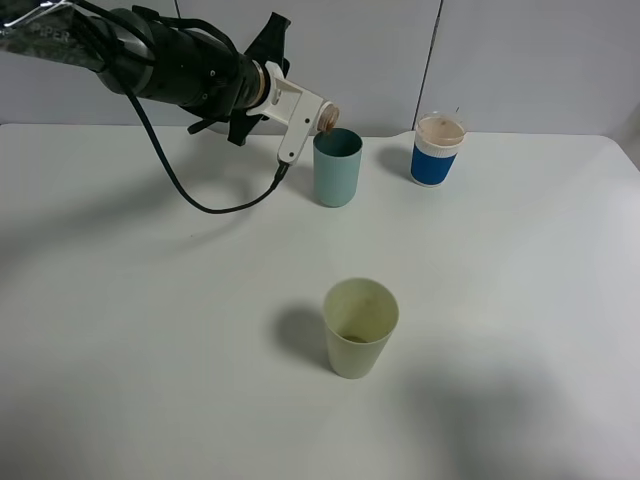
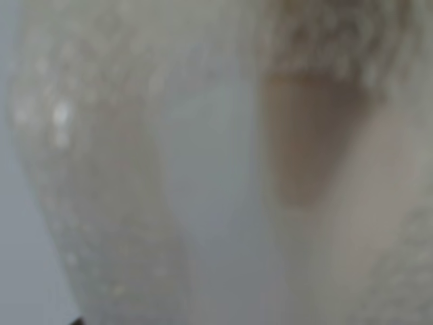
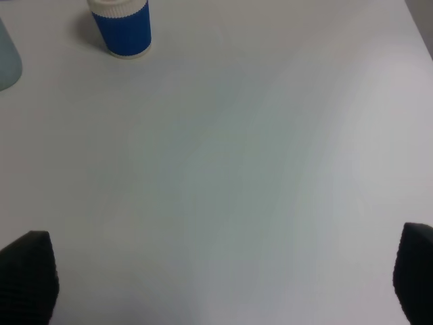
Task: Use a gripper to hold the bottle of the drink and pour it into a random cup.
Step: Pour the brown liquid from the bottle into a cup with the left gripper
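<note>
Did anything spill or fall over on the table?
Nothing looks spilled on the white table. The teal plastic cup, pale yellow-green cup and blue-and-white cup all stand upright. Only the small clear bottle is tipped, held by the left tool with its tan neck at the teal cup's rim.

The one word that can be read is "PIPER", in pale grey capitals along the left arm (image 1: 48,32), at the top left corner of the high view. The bottle (image 1: 328,118) held in the left pincer (image 1: 308,122) shows only its tan neck there; its label is hidden behind the white jaws. The left wrist view sits so close that everything in it is a blur, and no lettering can be made out there
</note>
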{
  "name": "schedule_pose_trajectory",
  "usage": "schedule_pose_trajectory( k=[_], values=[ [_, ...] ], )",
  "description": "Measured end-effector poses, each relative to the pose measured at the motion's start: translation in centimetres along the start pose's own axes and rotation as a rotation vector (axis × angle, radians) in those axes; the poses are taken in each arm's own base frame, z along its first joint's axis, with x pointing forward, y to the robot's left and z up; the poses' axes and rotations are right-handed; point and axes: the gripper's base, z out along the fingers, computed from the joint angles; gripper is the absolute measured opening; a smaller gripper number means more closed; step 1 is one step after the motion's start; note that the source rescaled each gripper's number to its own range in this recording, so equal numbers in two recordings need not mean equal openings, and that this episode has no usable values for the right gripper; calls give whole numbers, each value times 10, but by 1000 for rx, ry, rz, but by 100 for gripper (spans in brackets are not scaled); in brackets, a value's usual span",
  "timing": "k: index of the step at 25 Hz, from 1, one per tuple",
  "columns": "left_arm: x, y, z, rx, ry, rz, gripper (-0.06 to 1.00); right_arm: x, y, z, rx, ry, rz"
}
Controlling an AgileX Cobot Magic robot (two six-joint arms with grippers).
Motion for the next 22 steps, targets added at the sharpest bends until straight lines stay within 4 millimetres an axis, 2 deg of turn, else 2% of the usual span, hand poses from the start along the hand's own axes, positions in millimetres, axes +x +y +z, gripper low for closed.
schedule_pose_trajectory(
  k=[22],
  values=[
    [2, 0, 0, 1, 33, 137, 2, 0, 0, 0, 0, 0, 1]
  ],
)
